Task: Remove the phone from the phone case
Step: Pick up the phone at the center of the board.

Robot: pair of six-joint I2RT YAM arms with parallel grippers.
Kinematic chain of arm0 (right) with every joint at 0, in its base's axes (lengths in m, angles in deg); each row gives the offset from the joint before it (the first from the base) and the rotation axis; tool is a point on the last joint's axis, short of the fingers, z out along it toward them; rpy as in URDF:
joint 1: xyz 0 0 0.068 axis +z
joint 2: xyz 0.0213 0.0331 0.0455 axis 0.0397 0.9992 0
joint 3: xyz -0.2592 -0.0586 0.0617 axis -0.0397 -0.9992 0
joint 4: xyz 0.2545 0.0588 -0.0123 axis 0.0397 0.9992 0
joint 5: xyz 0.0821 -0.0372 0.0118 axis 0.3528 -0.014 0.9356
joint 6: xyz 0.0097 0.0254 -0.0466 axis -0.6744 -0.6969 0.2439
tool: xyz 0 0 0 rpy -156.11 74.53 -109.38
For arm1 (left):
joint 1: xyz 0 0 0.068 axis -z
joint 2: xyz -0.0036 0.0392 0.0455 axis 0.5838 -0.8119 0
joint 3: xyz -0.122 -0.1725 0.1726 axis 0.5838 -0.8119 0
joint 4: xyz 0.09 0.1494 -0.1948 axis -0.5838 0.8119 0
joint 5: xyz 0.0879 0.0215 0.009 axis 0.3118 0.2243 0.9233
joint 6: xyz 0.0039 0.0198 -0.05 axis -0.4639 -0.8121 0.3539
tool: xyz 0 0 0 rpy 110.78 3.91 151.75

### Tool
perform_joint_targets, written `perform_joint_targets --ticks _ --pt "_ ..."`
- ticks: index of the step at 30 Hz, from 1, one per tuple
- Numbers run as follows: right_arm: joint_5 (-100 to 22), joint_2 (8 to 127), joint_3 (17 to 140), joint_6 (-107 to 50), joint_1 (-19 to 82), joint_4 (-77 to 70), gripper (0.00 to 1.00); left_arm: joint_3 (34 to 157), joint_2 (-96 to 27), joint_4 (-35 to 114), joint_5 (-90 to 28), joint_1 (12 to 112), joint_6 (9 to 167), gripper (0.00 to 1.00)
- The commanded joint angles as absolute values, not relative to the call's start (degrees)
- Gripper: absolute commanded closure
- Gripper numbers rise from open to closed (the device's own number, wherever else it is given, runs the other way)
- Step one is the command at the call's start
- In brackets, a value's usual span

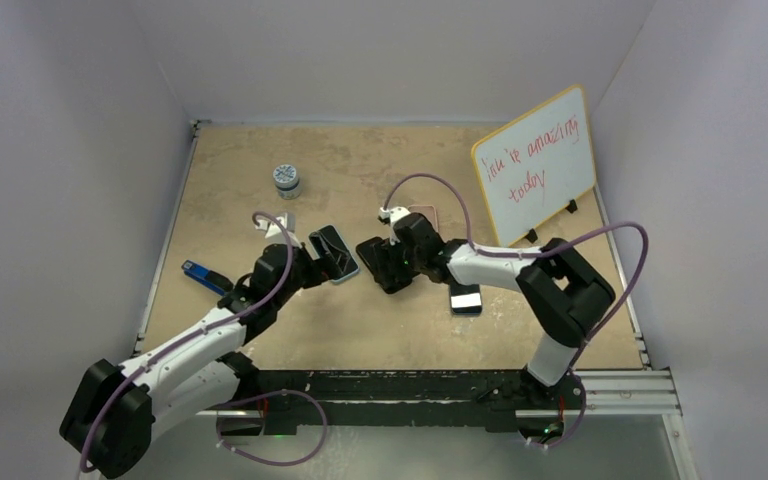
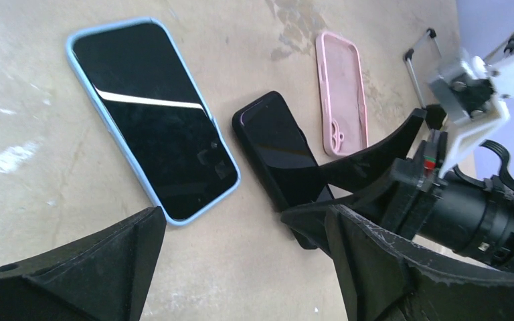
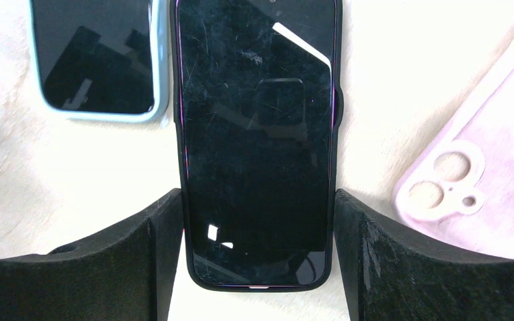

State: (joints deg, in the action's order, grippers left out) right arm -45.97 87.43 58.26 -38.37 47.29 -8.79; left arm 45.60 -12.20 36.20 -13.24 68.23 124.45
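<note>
The right pincer [image 3: 258,194] pinches a dark-screened phone in a black rubbery case [image 3: 258,134] across its width. One finger sits against each long edge, close to the phone's near end. The phone lies flat and screen up at the middle of the tan surface [image 1: 380,335]. This hold looks meant to pin the case so the handset can be pried out. No corner has lifted yet, so the removal seems barely begun.

The left pincer [image 2: 244,210] is spread wide and holds nothing. It hovers above the near end of a second phone in a light blue case [image 2: 150,120], probably placed to reach in and push at an edge while the other arm steadies. That second phone lies flat just left of the black one, close but apart.

An empty pink silicone case [image 2: 343,90] lies just beyond the black-cased phone, to the far right.

By my count there are three phones, the third being a dark slab [image 1: 466,299] on the near right beneath the right forearm that looks like a bare handset. There are three cases, two of them filled and one empty. There is also one yellow-framed whiteboard [image 1: 535,165] at the far right, one small lidded jar [image 1: 286,178] at the far left and one small blue object [image 1: 200,272] at the left edge.
</note>
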Motion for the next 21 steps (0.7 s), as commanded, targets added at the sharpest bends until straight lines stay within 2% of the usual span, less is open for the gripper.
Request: perform_joint_targets --ticks 1,11,21 --pt "-40.69 81.90 51.01 -46.38 47.62 -14.91 0.73 44.00 -14.79 30.17 -20.25 67.89 129.67 0.07" --pt "-37.38 76.05 40.35 -53.54 48.04 -26.87 0.74 43.77 -25.47 18.74 -30.90 68.01 136.62 0.13" --pt "-37.08 74.73 35.87 -56.43 48.69 -32.68 0.74 44.59 -37.02 10.55 -32.77 70.22 140.53 0.26"
